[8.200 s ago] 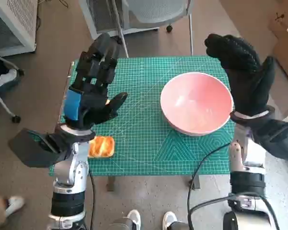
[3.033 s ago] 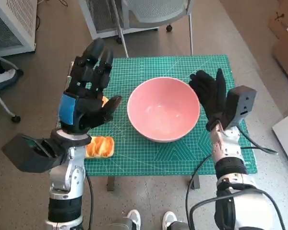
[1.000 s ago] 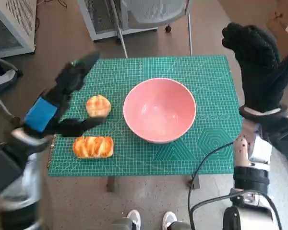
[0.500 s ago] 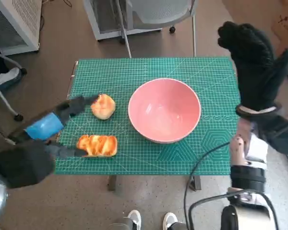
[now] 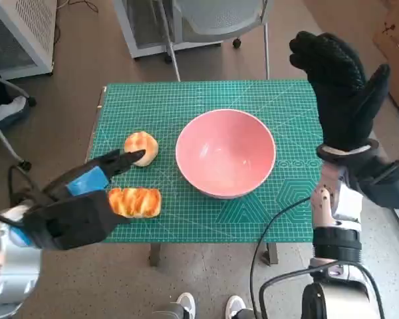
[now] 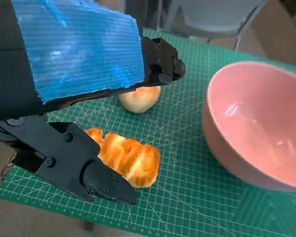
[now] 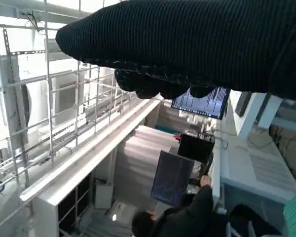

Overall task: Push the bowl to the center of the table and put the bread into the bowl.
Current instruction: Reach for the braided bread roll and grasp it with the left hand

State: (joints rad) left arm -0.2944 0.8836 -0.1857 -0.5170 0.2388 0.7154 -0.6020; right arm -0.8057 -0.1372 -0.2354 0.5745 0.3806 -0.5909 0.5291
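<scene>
Bowl (image 5: 225,153) first: big pink one, sitting pretty much dead center on the green worktop (image 5: 206,100), so the pushing part looks done to me. It looks like hard smooth plastic or ceramic, probably slides easy on the mat. Right hand (image 5: 339,93) is up in the air off the worktop's 3 o'clock edge, fingers spread, holding nothing. Left hand (image 5: 80,199) is low at about 8 o'clock from the bowl, fingers (image 6: 106,180) wide apart and empty, straddling the long glazed bread (image 5: 134,201), though I can't tell if they're touching it yet. That loaf sits near the worktop's 7 o'clock edge, well apart from the bowl. I'd guess it's light and squishy, maybe a bit sticky on top, so take it gently across the middle. The small round bun (image 5: 141,147) is at 9 o'clock, just beside the bowl.
</scene>
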